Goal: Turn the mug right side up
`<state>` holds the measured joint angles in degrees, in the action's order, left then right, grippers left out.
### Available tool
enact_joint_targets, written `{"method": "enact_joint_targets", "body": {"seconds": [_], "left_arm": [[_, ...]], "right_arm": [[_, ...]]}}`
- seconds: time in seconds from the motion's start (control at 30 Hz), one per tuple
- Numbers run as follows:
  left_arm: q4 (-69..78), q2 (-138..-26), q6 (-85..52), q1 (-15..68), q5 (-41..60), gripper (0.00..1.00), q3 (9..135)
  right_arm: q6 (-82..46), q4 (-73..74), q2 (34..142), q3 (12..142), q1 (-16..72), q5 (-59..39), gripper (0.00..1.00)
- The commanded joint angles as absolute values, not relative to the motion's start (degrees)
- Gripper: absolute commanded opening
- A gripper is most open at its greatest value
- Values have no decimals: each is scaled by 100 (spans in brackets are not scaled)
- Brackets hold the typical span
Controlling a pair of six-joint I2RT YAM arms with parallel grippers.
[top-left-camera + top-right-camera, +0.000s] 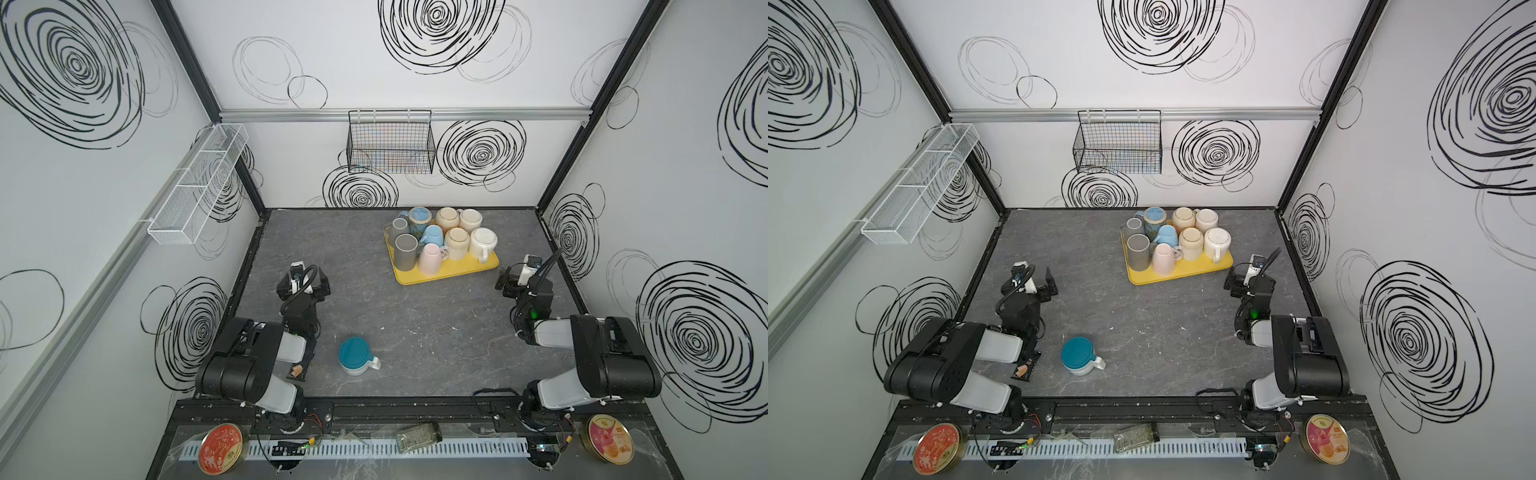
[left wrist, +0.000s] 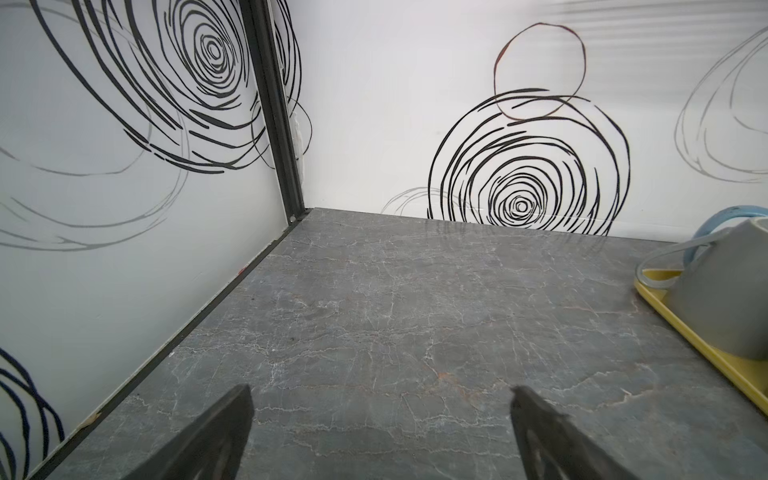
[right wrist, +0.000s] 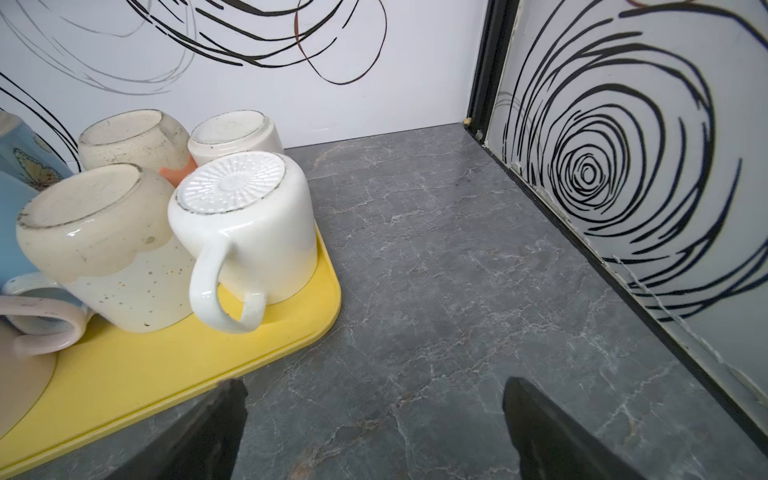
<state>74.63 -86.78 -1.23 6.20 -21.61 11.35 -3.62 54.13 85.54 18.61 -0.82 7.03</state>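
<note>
Mug [image 1: 353,356], standing alone on the worktop [image 1: 428,332], is found nearer the front rail than the left gripper [image 2: 380,390], far from the right gripper [image 3: 374,388]; both grippers are spread wide and empty.

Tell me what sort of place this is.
Probably a lab test cell: swirl-printed wall panels in a metal frame, two robot arms on a front rail, mugs staged on a yellow tray.

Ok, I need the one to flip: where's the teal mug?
In both top views the teal mug sits alone on the table, front left, beside the left arm, apart from the tray.
</note>
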Motion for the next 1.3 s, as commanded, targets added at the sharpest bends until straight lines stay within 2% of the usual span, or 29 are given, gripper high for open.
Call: {"method": "enact_joint_targets", "body": {"seconds": [0.0,1.0,1.1,1.27], "left_arm": [[7686,-8579,-70,580,-2101,99,1116],[7697,-8579,-59,589,-2118,99,1124],[7689,-8569,-128,465,-1891,99,1109],[7627,-8575,-152,450,-1880,99,1143]], "right_arm": [[-380,5396,8431,1811,-52,650,100],[-382,5396,8432,1802,-53,650,100],[-387,5405,8427,1799,-53,650,100],[-229,4786,8107,1978,-115,146,100]]}}
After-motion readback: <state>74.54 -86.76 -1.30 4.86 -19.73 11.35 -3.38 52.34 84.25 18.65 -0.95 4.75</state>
